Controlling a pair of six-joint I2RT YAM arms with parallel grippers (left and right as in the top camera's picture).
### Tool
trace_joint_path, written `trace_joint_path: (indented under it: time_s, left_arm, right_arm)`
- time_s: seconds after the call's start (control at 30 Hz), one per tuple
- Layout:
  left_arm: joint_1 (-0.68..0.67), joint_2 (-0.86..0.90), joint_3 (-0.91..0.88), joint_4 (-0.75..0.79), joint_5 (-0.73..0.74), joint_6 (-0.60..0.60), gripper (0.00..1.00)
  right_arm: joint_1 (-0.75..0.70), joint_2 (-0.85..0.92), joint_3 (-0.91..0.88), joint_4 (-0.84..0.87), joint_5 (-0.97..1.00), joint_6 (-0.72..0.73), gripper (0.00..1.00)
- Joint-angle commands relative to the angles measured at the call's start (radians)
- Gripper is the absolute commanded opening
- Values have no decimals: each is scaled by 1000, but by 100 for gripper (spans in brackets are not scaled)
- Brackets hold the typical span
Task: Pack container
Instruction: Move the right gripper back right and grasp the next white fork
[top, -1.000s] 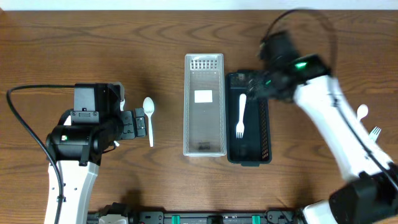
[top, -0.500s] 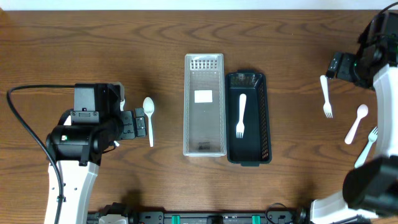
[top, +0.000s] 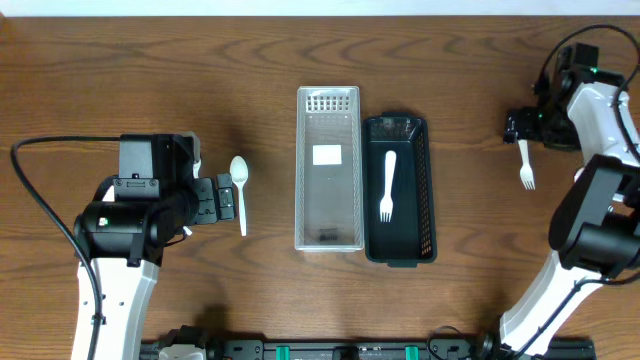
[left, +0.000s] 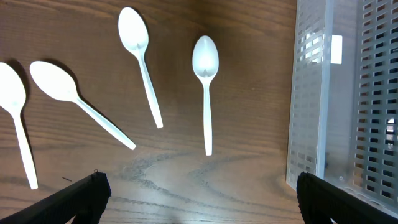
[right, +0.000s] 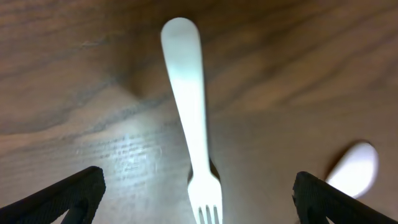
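Brown wood-grain tabletop (top: 150, 80) under two arms, packing under way. At centre of the overhead frame, a clear slotted plastic tray (top: 300, 170) with a white label on its floor, just beside a black slotted plastic bin (top: 428, 200). One white plastic fork (top: 386, 185) already inside the bin, tines toward the bottom edge.

At upper right, the right gripper (top: 523, 128) at the handle end of a second white plastic fork (top: 524, 165) on bare wood. Fingers spread wide, grasping nothing, fork centred between them in the wrist view.

At left, the left gripper (top: 225, 197) likewise spread and empty, beside a white plastic spoon (top: 240, 190); three more spoons (left: 140, 62) in its wrist view.

Step in hand, by appearances: fetching the next fork. Next move likely to call for lowering, straddling the thin handle and pinching it before any carry to the bin.
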Motion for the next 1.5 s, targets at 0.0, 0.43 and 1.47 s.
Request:
trace_joint_path:
  time_s: [0.0,0.43,1.47]
  left_arm:
    - [-2,-2,18,-2,-12,-2,98]
    - [-2,-2,18,-2,-12,-2,98]
    - [-2,-2,18,-2,-12,-2,98]
  right_arm:
    - [-5,44,0,12,-20,-38,99]
    - [-25,115,-1,32,-95,-46,88]
    - [-37,108,-34,-23,-95,2,1]
